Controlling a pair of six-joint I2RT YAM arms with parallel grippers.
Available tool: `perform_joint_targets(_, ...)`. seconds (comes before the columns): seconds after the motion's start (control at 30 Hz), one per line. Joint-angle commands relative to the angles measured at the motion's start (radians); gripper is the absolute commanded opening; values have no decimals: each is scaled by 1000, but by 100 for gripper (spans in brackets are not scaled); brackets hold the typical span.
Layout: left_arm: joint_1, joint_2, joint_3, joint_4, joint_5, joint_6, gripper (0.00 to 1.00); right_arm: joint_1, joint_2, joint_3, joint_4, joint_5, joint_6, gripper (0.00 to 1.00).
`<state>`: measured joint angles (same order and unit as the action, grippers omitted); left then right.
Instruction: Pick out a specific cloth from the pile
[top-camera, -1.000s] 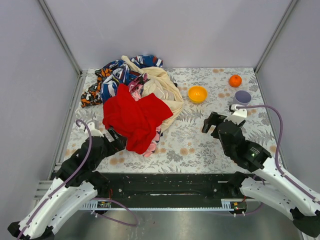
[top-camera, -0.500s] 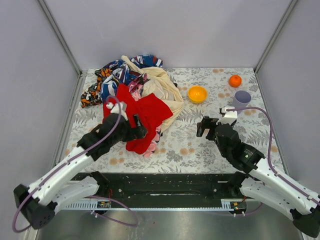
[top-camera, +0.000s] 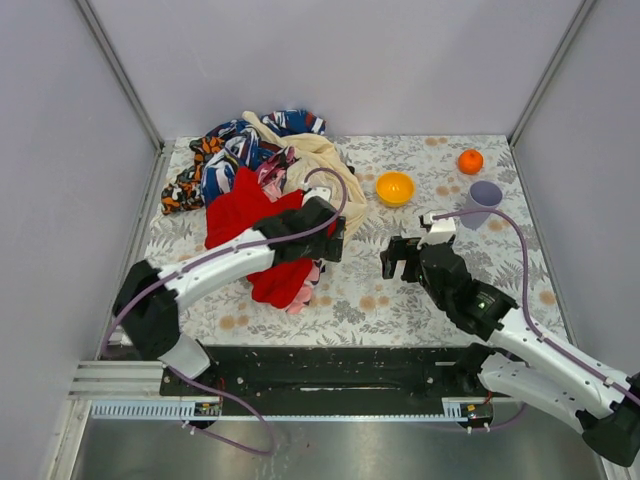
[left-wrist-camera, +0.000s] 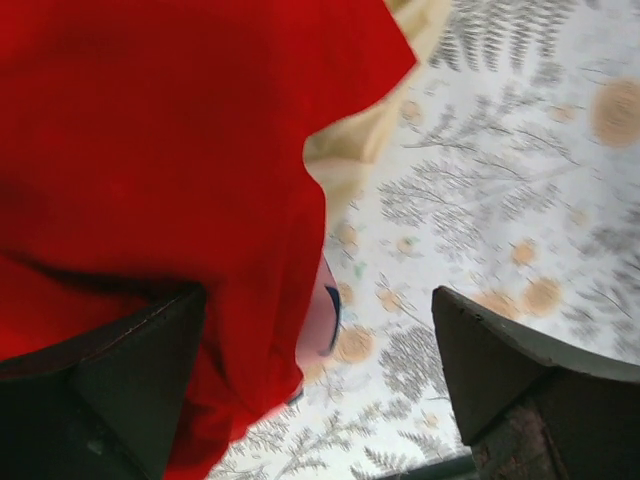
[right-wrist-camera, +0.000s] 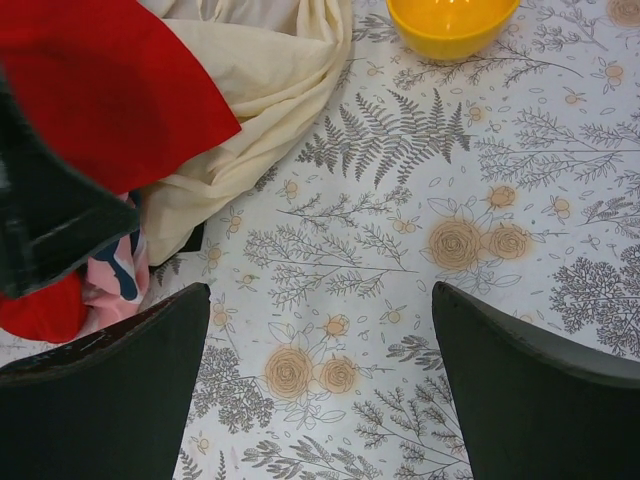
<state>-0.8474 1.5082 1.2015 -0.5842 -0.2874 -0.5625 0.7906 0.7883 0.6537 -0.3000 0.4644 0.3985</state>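
Observation:
The pile (top-camera: 250, 170) of mixed fabrics lies at the table's back left, with a red cloth (top-camera: 238, 215) on top and a cream one (top-camera: 325, 165) to its right. No black cloth shows plainly. A small black patch (right-wrist-camera: 192, 240) peeks from under the cream fabric (right-wrist-camera: 270, 80), and I cannot tell what it is. My left gripper (top-camera: 332, 240) hangs open over the red cloth's (left-wrist-camera: 150, 150) right edge, nothing between its fingers (left-wrist-camera: 110, 390). A pink-and-white patterned bit (left-wrist-camera: 320, 320) shows beneath. My right gripper (top-camera: 400, 262) stands open over bare tablecloth, right of the pile.
A yellow bowl (top-camera: 395, 187) sits right of the pile, also at the top of the right wrist view (right-wrist-camera: 450, 25). A purple cup (top-camera: 485, 194) and a small orange fruit (top-camera: 470, 161) stand at the back right. Grey walls enclose the floral tablecloth (top-camera: 440, 170).
My left arm has swung from the table's near left across the pile to its right edge. My right gripper has moved left toward the pile. Both stayed open.

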Motion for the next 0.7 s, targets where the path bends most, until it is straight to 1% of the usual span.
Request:
perform_joint_targets(0.0,-4,145,127,-103,-208,16,99,-2,-55,9,6,-10,-15,99)
perform_joint_targets(0.07,-4,219,161,-132,-251,10,99,-2,-78,1,-5,5,-18,99)
perform_joint_targets(0.2,-2,371,227,-163,-248,9,99,-2,-126,-15,-22,26,-13,100)
perform_joint_targets(0.3,-2,467,283,-213,-285,-22,99,-2,-146,-26,-24,36,-12,99)
perform_joint_targets(0.53,16,602,346,-250,-303,-33,99,-2,-162,-35,-30,60,-6,99)
perform_joint_targets(0.57,24,610,351,-259,-309,-45,95,-2,-164,-37,-30,62,-4,99)
perform_joint_targets(0.63,39,618,360,-273,-326,-57,82,-2,-172,-37,-34,65,0,99)
perform_joint_targets(0.67,48,616,366,-275,-334,-59,72,-2,-173,-40,-36,65,2,99)
